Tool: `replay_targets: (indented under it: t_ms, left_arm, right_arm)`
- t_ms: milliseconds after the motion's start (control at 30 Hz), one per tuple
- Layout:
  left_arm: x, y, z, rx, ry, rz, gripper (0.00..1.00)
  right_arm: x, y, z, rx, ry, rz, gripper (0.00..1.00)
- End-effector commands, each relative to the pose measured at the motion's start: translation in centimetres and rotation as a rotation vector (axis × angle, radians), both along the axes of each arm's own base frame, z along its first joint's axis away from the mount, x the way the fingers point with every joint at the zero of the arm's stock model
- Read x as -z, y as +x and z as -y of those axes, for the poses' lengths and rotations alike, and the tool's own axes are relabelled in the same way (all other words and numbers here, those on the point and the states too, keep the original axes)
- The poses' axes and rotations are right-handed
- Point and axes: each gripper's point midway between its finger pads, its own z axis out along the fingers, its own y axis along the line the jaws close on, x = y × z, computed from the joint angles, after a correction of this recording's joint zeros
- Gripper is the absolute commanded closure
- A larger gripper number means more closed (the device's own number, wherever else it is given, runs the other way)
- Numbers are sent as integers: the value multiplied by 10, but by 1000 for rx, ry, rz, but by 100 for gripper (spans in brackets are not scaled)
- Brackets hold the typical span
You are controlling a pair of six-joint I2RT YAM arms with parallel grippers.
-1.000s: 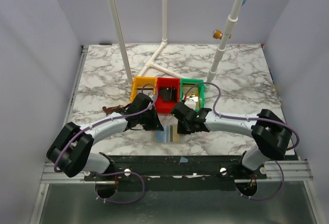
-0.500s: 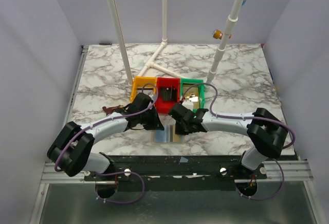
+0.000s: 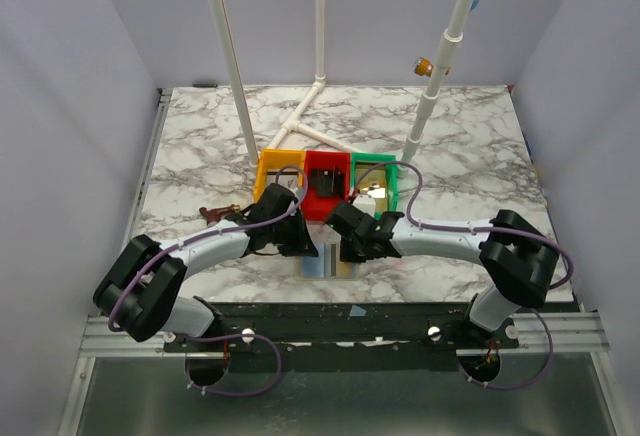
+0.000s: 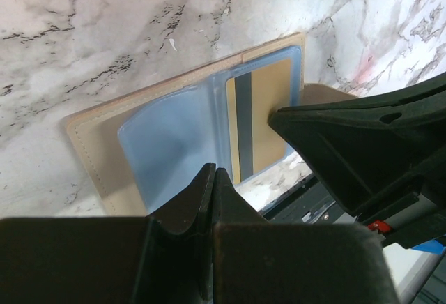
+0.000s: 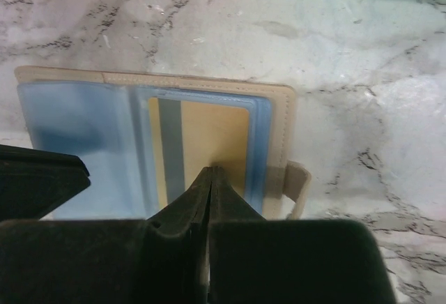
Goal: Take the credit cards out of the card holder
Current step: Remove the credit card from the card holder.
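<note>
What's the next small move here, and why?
Probably drag the right tool to slide the gold card out of its pocket, with the left tool pinning the card holder. Both tools look shut, the right tip on the card, which sits fully pocketed.

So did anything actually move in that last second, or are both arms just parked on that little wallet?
Only a little. The right arm crept slightly to the left, carrying the right gripper a touch further over the open card holder. The left gripper hardly shifted. Nothing was grabbed or let go. The card holder lies where it was, and now the gold card sits in its pocket.
</note>
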Motion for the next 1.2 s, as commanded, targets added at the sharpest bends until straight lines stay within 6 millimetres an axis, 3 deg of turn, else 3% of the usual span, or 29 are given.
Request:
replay_targets:
  t_ms: [0, 200, 467, 1167]
  left_arm:
    - [1, -3, 3, 14, -18, -6, 100]
    - [1, -3, 2, 11, -18, -4, 100]
    - [1, -4, 1, 10, -18, -3, 100]
    - [9, -6, 1, 13, -14, -19, 100]
  right_arm:
    - [-3, -2, 27, 40, -97, 24, 96]
    - [-9, -2, 31, 53, -95, 32, 96]
    - [4, -5, 25, 29, -96, 3, 98]
    - [15, -10, 1, -21, -66, -33, 99]
